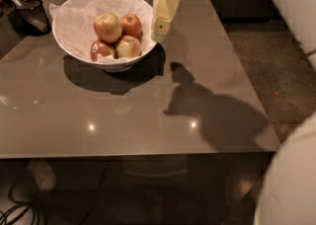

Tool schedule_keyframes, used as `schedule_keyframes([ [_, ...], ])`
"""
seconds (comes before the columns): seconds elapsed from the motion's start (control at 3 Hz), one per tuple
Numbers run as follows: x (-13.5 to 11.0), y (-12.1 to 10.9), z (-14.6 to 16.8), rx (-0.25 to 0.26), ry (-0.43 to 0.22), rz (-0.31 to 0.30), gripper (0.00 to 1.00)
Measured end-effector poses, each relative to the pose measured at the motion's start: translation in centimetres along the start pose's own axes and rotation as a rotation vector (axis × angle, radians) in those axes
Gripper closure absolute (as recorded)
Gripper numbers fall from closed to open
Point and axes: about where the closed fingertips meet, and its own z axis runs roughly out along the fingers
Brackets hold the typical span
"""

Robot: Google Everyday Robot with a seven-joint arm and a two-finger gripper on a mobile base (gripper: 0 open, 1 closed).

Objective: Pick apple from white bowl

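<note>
The white bowl [74, 46], lined with crinkled white paper, stands at the back left of the grey table [148, 115]. Several apples lie in it. The apple [107, 26], the largest one, yellow-green with a red-orange blush, sits on top at the bowl's middle. A smaller red apple [131, 24] lies to its right, and two more lie in front. My gripper [160, 31], cream-coloured, hangs point-down from the top of the view just right of the bowl's rim, above the table and apart from the apples.
A dark container [29, 16] stands at the table's back left corner, beside the bowl. White robot body parts [291, 184] fill the right edge and lower right corner. Cables lie on the floor at lower left. The arm's shadow falls across the table's right half.
</note>
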Motion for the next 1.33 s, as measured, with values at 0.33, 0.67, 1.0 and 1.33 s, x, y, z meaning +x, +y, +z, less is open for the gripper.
schedule_keyframes([
  [0.33,-1.2,-0.9,-0.5,0.027,-0.029,-0.005,0.00],
  [0.67,-1.6,-1.2,-0.3,0.034,-0.050,-0.016,0.00],
  [1.0,-3.9,-1.9,1.3,-0.001,-0.086,-0.048,0.00],
  [1.33,-6.1,-2.9,2.9,-0.042,-0.113,-0.077,0.03],
])
